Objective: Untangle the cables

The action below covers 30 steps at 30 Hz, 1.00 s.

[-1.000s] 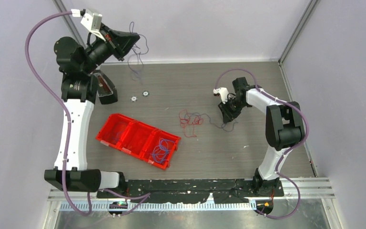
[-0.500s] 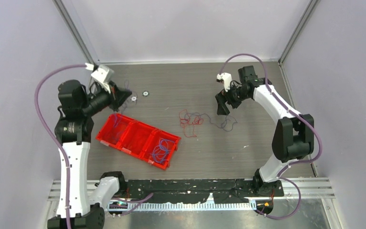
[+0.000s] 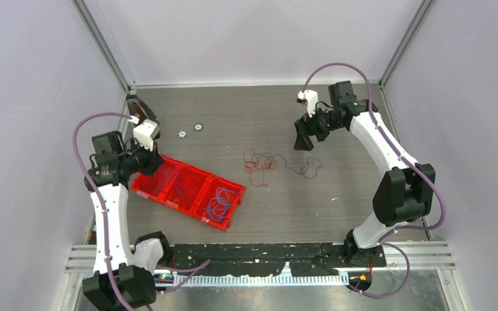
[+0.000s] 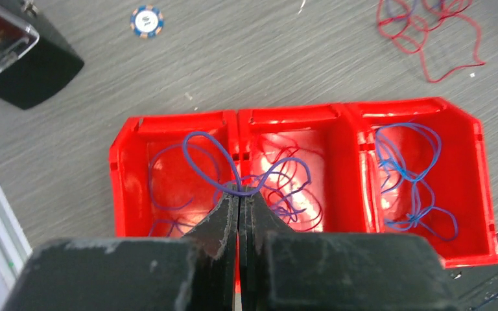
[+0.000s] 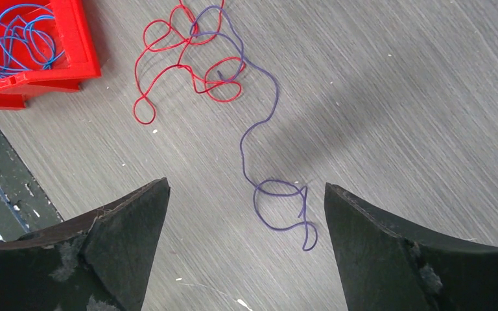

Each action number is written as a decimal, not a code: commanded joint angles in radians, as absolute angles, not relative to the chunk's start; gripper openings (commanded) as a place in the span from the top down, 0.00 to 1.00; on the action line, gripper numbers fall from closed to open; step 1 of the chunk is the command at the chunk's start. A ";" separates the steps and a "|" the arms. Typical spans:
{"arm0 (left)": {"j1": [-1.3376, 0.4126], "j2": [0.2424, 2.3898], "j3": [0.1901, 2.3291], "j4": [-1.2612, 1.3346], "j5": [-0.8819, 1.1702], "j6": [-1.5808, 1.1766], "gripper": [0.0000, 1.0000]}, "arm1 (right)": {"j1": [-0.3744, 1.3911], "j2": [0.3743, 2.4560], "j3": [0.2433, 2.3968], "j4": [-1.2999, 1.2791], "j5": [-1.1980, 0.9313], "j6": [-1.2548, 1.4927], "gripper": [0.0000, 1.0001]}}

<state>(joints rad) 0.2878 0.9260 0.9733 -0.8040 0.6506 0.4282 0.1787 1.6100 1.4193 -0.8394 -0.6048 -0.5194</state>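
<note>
— Where the left gripper (image 4: 238, 194) hangs over the red bin (image 4: 421, 103), what has it got?
— One purple cable (image 4: 202, 133). The two fingers are pressed flat together on it, just above the wall between the bin's left and middle compartments. One loop of that cable spreads over the left compartment and another over the middle one.
— How many compartments are there?
— Three in a row, all in the one bin. The left one holds purple wire (image 4: 162, 194), the middle one red wire (image 4: 292, 207), and the right one blue wire (image 4: 416, 194). I cannot count the strands in any of them.
— And the right gripper (image 5: 246, 186)?
— Its two fingers are spread wide with nothing between them, up above the table (image 5: 428, 97). One purple strand (image 5: 267, 110) lies loose on the wood below. In the wrist view its near end curls into a small loop between the fingertips. Its far end runs into a red tangle (image 5: 168, 71).
— Is that tangle a single cable?
— I cannot tell. The red loops cross one another and the purple strand threads through them. The tangle lies on the table near the blue end of the bin, apart from it.
— Anything else on the table?
— Two small round discs (image 3: 183, 134) lie near each other beyond the bin, not touching. One black box (image 4: 19, 71) with a clear lid sits at the far left.
</note>
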 commanded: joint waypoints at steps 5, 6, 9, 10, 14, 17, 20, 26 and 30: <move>0.387 0.967 1.148 -0.895 0.728 0.532 1.00 | 0.173 1.510 1.386 -0.863 -0.626 -0.532 0.05; 0.391 0.965 1.185 -0.914 0.755 0.532 1.00 | 0.173 1.505 1.379 -0.863 -0.625 -0.533 0.05; 0.403 0.953 1.253 -0.946 0.782 0.527 1.00 | 0.174 1.503 1.376 -0.864 -0.626 -0.530 0.05; 0.408 0.955 1.264 -0.958 0.781 0.532 1.00 | 0.173 1.505 1.376 -0.864 -0.627 -0.529 0.05; 0.445 0.987 1.268 -0.993 0.772 0.575 1.00 | 0.173 1.512 1.380 -0.862 -0.633 -0.527 0.05; 0.464 1.010 1.209 -0.959 0.755 0.596 1.00 | 0.174 1.521 1.384 -0.863 -0.637 -0.524 0.05; 0.473 1.043 1.131 -0.924 0.730 0.624 1.00 | 0.174 1.528 1.388 -0.864 -0.637 -0.518 0.05; 0.498 1.085 1.085 -0.931 0.737 0.658 1.00 | 0.173 1.519 1.375 -0.865 -0.618 -0.524 0.05; 0.498 1.087 1.108 -0.923 0.732 0.643 1.00 | 0.173 1.514 1.358 -0.863 -0.620 -0.525 0.05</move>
